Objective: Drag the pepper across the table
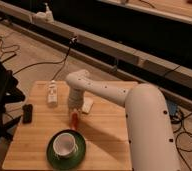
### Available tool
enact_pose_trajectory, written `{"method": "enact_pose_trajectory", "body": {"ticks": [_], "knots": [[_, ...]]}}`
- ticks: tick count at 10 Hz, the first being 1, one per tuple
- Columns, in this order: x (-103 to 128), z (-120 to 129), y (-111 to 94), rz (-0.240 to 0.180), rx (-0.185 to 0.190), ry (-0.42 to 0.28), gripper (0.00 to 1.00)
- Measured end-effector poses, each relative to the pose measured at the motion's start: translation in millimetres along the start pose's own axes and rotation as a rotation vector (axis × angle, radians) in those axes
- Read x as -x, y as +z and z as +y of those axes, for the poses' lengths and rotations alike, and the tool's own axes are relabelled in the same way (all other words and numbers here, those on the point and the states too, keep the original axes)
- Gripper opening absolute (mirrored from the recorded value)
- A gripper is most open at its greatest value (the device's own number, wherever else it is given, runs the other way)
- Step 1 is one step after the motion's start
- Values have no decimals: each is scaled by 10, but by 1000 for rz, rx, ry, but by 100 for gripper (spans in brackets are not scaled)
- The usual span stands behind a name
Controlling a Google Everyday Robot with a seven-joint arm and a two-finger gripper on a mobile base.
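The pepper (75, 120) is a small orange-red piece held in my gripper close to the light-wood table (106, 132), just behind the green saucer (53, 154). My gripper (75, 109) points down from the white arm and sits right over the pepper's far end, holding it. The arm hides the fingertips.
A white cup (65, 143) stands on the green saucer at the table's front. A small black rectangular item (27, 113) lies at the left edge. A white bottle-like item (52, 93) lies at the back left. A white packet (87, 104) lies beside the gripper. Cables run across the floor.
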Motion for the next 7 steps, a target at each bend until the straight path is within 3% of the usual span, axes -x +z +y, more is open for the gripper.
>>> {"method": "enact_pose_trajectory", "body": {"ticks": [2,7], "knots": [[-99,-302,-1,8,-8,74,15],[-460,-1051,-197,14,-71,245,15]]}}
